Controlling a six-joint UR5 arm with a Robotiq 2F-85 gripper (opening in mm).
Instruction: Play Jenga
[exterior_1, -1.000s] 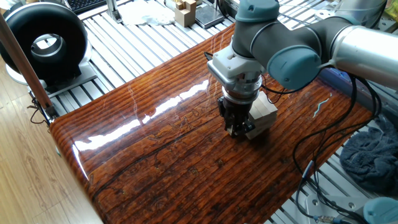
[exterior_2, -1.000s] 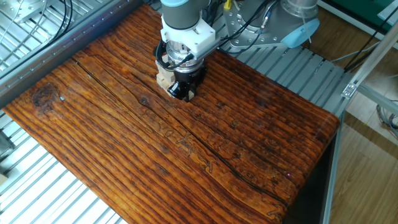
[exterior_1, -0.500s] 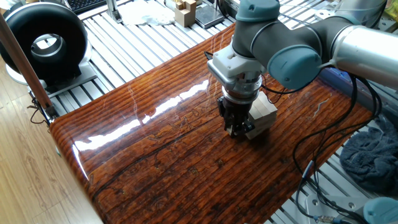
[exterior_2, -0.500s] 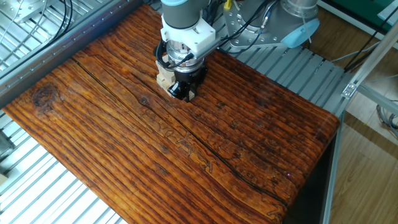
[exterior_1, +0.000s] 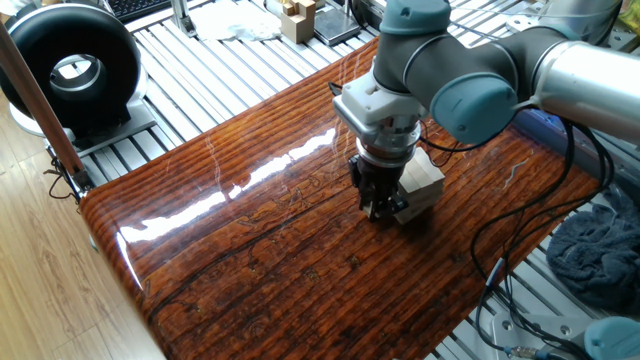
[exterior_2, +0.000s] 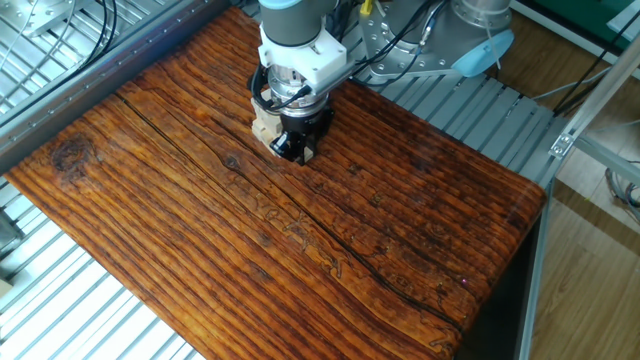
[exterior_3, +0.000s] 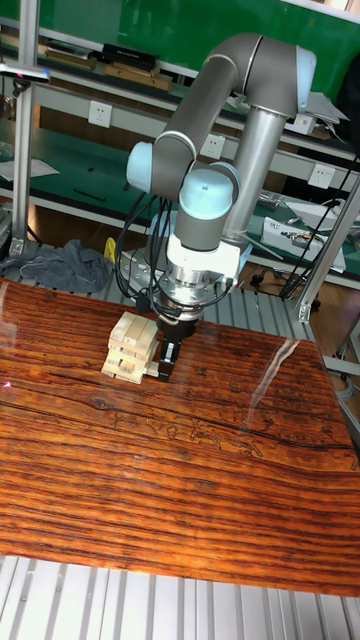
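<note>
The Jenga tower is a short stack of pale wooden blocks in crosswise layers, standing on the wooden table. My gripper points straight down and sits tight against the tower's right side, fingertips close to the tabletop. In one fixed view the tower shows behind the black fingers, with a pale block end low beside them. In the other fixed view the gripper covers most of the tower. Whether the fingers hold a block is hidden by their own bodies.
A black round fan stands off the table's far left corner. Grey cloth and cables lie past the right edge. Small wooden blocks sit on the slatted bench behind. Metal slats surround the table.
</note>
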